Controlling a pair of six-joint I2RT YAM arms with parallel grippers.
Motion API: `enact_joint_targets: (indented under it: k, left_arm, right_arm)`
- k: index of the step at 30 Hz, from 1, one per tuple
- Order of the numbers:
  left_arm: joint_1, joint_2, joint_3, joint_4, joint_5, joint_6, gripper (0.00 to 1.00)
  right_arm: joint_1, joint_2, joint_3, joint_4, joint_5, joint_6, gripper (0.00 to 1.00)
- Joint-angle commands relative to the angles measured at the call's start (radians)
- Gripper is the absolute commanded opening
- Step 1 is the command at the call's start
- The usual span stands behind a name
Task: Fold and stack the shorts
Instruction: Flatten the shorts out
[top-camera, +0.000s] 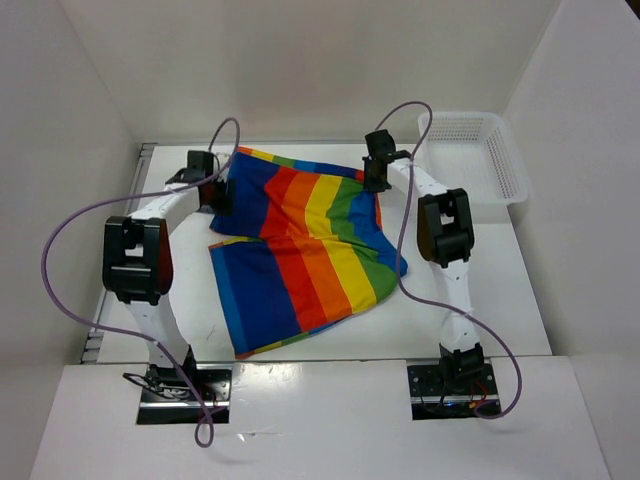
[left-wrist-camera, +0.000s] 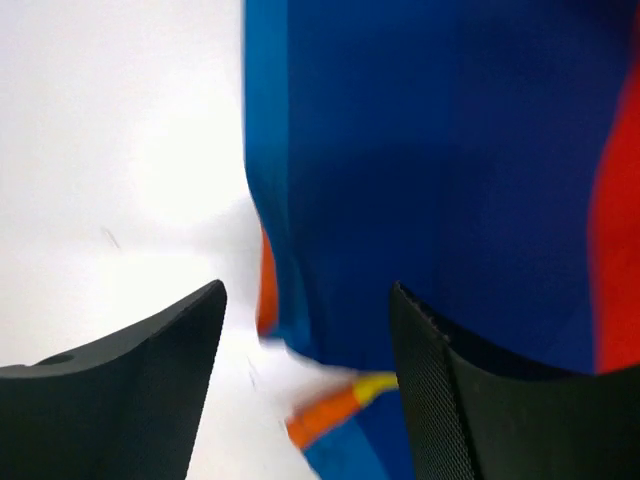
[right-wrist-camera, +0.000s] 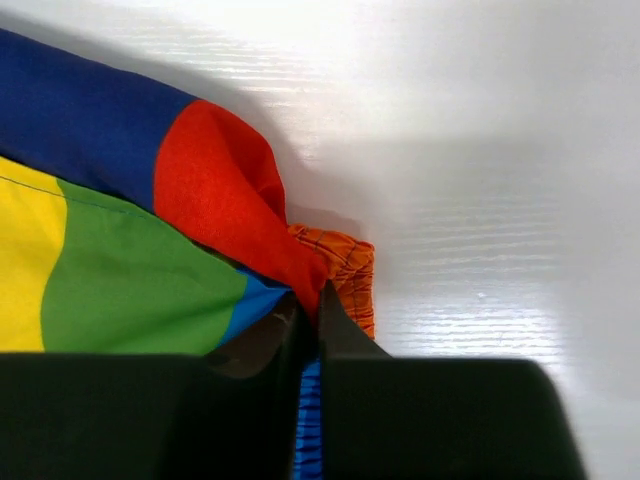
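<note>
The right gripper (right-wrist-camera: 312, 308) has its two black fingers pressed tight together. A bit of the shorts (right-wrist-camera: 230, 200) is pinched between them. Red and orange cloth bunches up just past the tips. Green and yellow cloth spreads out to the left of the jaws, and the bare table (right-wrist-camera: 480, 200) lies to their right.

The left gripper (left-wrist-camera: 308, 292) has its jaws wide apart and holds nothing. The dark blue edge of the shorts runs into the gap between them. Most of the blue cloth lies ahead of the right finger, and white table lies ahead of the left one.

From above, the shorts lie flat on the table between the two sets of jaws, the right at the far right corner and the left partway down the left edge.

I think the fold is only starting, because one corner is held and the other is not. Next, the left jaws need to close on the blue edge. Then both arms can lift together and lay the cloth over itself.
</note>
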Motion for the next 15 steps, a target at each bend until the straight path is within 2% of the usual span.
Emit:
enact_joint_targets:
  k: [1, 2, 3, 5, 7, 11, 15]
  left_arm:
    - [0.009, 0.027, 0.212, 0.018, 0.048, 0.004, 0.74]
    - [0.009, 0.1, 0.281, 0.004, 0.065, 0.004, 0.77]
    - [0.018, 0.145, 0.43, -0.014, 0.085, 0.004, 0.78]
    - [0.018, 0.27, 0.569, -0.058, 0.145, 0.004, 0.78]
    - [0.018, 0.332, 0.687, -0.059, 0.177, 0.004, 0.79]
    - [0.009, 0.481, 0.815, -0.019, 0.181, 0.004, 0.83]
    - [-0.014, 0.579, 0.939, 0.033, 0.119, 0.004, 0.85]
  right_arm:
    - [0.0, -0.066, -0.056, 0.04, -0.055, -0.017, 0.05]
    - [0.0, -0.097, -0.074, 0.041, -0.069, -0.032, 0.0]
    - [0.0, -0.114, -0.114, 0.056, -0.081, -0.051, 0.0]
    - [0.009, -0.149, -0.157, 0.079, -0.098, -0.071, 0.0]
    - [0.018, -0.212, -0.231, 0.094, -0.112, -0.104, 0.0]
    - [0.056, -0.329, -0.398, 0.163, -0.121, -0.179, 0.0]
    - [0.076, -0.379, -0.45, 0.183, -0.132, -0.21, 0.0]
